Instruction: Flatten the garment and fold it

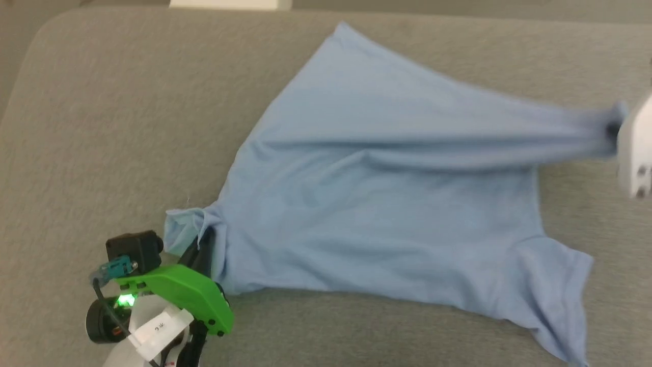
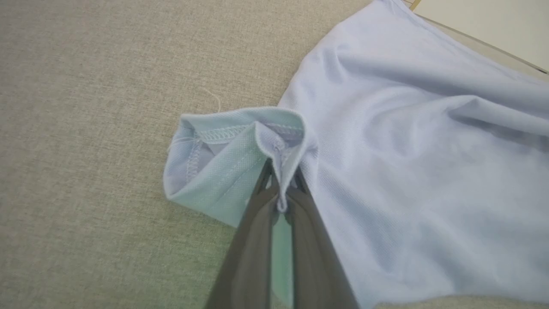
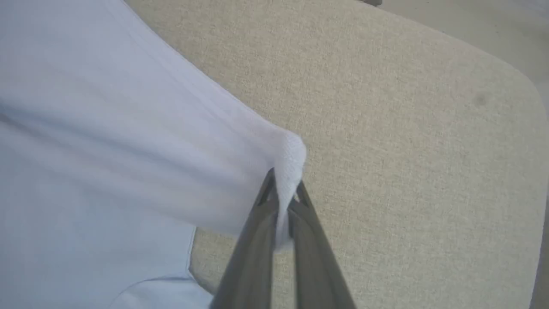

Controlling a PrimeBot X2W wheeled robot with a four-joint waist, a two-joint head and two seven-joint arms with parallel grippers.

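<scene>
Garment [image 1: 387, 214] is lying on the grey fabric surface [image 1: 102, 127] in front of me. It's light blue, fanned out in a rough triangle and stretched between my two grippers. One corner reaches far up toward the back edge of the surface, and a short sleeve [image 1: 560, 295] flops out at the near right. Long folds run across the middle from left to right, so yeah, nowhere near flat.

My left gripper [image 2: 281, 184] is clamped on a hemmed edge at the near left of the cloth. In the left wrist view the fabric is pinched right between the two dark fingers [image 2: 253, 240]. Just past the tips the hem curls over into a little open loop with the stitching showing inside. In the head view the green housing [image 1: 178, 290] of that arm sits just beside the bunched corner.

My right gripper [image 3: 283, 193] is clenched on the opposite end, way over at the right edge of the head view. The cloth there is gathered into a narrow bunch nipped between the fingertips and pulled taut toward the rest of the shirt. That bunch is held well above the surface. The pale housing [image 1: 636, 153] of that arm is right next to it
</scene>
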